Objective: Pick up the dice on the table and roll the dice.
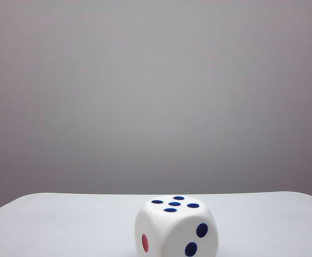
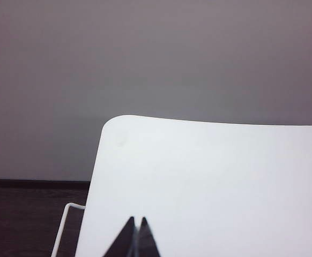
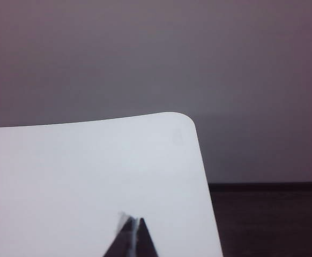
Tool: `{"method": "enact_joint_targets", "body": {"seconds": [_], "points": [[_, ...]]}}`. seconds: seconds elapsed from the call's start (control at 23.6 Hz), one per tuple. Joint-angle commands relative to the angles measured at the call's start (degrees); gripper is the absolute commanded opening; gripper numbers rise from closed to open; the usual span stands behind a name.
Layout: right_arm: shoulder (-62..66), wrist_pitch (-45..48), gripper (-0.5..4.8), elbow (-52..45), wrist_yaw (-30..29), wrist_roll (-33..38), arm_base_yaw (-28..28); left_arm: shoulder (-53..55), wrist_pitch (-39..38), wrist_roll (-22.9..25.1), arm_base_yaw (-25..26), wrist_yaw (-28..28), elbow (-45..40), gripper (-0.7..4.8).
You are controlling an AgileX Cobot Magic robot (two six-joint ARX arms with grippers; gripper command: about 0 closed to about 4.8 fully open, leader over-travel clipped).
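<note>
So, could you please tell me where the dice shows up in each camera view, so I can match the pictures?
Exterior view: the dice sits on the table at the bottom edge, just right of centre, five pips up.
Left wrist view: not in it; only the shut left gripper over the table.
Right wrist view: not in it; only the shut right gripper over the table.
Shared landmark: the white table.

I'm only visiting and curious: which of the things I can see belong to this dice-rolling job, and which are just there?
Belongs to the job:
- dice, resting on the table
- left gripper, shut, empty, over the table
- right gripper, shut, empty, over the table

Just there:
- grey wall
- dark floor
</note>
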Motion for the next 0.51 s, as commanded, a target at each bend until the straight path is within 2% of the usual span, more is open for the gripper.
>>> {"method": "enact_joint_targets", "body": {"seconds": [0.04,0.25,0.38,0.42,0.51], "points": [[0.0,0.5,-0.01,-0.4,0.2,-0.1,0.0,0.0,0.0,-0.6,0.0,-0.3,0.1,-0.05],[0.0,0.5,-0.01,-0.4,-0.2,0.0,0.3,0.0,0.3,-1.9,0.0,0.2,0.3,-0.05],[0.2,2.5,-0.02,0.3,-1.7,2.5,0.4,0.0,0.8,-6.8,0.0,4.8,3.0,-0.05],[0.1,2.6,-0.02,0.8,-1.4,2.5,0.4,0.0,1.0,-7.8,-0.1,4.8,3.7,-0.05],[0.2,2.7,-0.03,3.2,6.3,2.5,0.3,0.7,1.1,-8.5,0.0,4.6,7.5,-0.05]]}}
